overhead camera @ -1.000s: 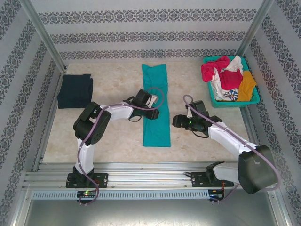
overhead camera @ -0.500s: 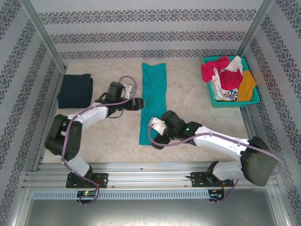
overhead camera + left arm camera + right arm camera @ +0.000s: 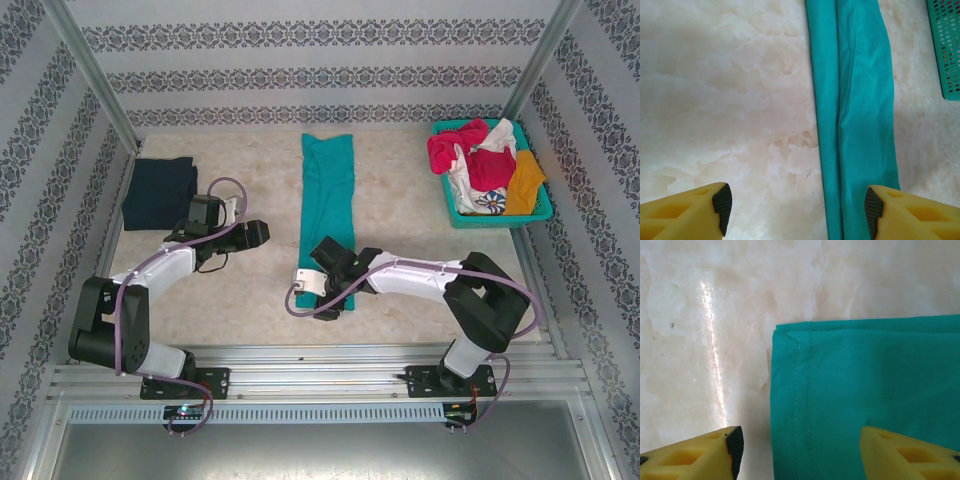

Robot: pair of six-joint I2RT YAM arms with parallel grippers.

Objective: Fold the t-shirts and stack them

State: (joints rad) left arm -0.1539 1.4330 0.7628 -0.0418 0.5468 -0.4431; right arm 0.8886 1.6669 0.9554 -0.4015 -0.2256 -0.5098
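Observation:
A teal t-shirt (image 3: 329, 190), folded into a long narrow strip, lies down the middle of the table. My right gripper (image 3: 326, 291) hovers open over its near end; in the right wrist view the stitched hem corner (image 3: 800, 365) sits between the yellow fingers (image 3: 732, 452), which stand wide around my right gripper (image 3: 805, 455). My left gripper (image 3: 258, 234) is open to the left of the strip. In the left wrist view the teal strip (image 3: 860, 115) runs past my left gripper (image 3: 797, 210). A folded dark navy shirt (image 3: 160, 192) lies at the far left.
A teal lattice basket (image 3: 495, 217) at the back right holds magenta (image 3: 460, 145), white (image 3: 470, 190) and orange (image 3: 524, 183) shirts; its corner (image 3: 946, 45) shows in the left wrist view. Patterned walls and metal posts ring the marble table (image 3: 230, 290).
My left gripper has pulled back left off the teal strip. My right gripper has swung from the strip's right side across to its near hem.

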